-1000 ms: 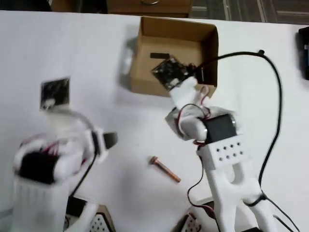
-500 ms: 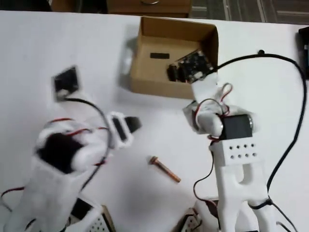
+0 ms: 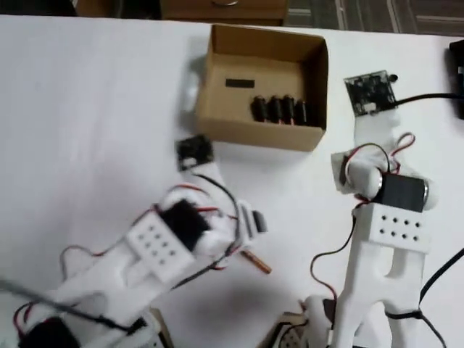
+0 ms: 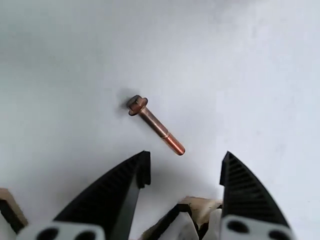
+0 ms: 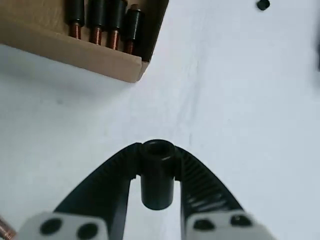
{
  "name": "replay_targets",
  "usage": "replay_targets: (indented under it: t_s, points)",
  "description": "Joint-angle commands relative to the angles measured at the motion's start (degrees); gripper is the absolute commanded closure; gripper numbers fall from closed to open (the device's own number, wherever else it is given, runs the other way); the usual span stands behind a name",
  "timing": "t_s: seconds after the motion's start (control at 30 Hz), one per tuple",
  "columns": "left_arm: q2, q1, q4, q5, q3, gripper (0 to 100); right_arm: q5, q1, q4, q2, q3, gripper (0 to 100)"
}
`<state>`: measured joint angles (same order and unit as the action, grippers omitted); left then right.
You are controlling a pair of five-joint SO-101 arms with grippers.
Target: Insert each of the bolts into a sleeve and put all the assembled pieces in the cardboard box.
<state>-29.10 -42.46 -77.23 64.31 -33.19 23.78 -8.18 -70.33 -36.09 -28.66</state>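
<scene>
A copper bolt (image 4: 155, 125) lies loose on the white table, head pointing away from my left gripper (image 4: 186, 162), which hangs open just short of its threaded end. From above, the bolt (image 3: 256, 262) pokes out beside the left gripper (image 3: 254, 223). My right gripper (image 5: 156, 150) is shut on a black sleeve (image 5: 157, 175), held upright over bare table right of the cardboard box (image 5: 75, 50). The cardboard box (image 3: 217, 109) holds several assembled pieces (image 3: 279, 109) in a row, black sleeves with copper threads showing (image 5: 102, 22).
The right arm (image 3: 380, 196) stands right of the box, its black cable (image 3: 428, 98) trailing to the table's right edge, where a dark object (image 3: 457, 69) sits. A small black piece (image 5: 263, 5) lies farther off on the table.
The left arm has swung right and down over the bolt. The right arm has swung right from in front of the box, uncovering the row of pieces inside.
</scene>
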Motion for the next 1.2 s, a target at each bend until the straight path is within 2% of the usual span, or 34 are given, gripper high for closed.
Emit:
replay_targets:
  t_s: [0.0, 0.3, 0.5, 0.8, 1.17]
  points:
    - [5.8, -2.4, 2.6, 2.0, 3.1, 76, 0.3, -0.8, 3.0, -2.2, -1.6, 97.9]
    - [19.6, -1.1, 5.3, 3.4, 6.3, 76, -0.2, -1.3, 7.3, -2.3, -1.8, 97.9]
    - [25.5, 1.4, 8.0, 3.4, 6.3, 76, 0.2, -5.1, 9.8, -2.3, -2.0, 97.9]
    - [27.6, 1.5, 8.2, 5.1, 6.2, 76, -0.3, -5.0, 13.8, -1.7, -2.1, 97.9]
    - [27.7, -2.2, 8.6, 5.8, 5.9, 76, 0.1, -5.0, 16.7, -2.2, -6.8, 97.9]
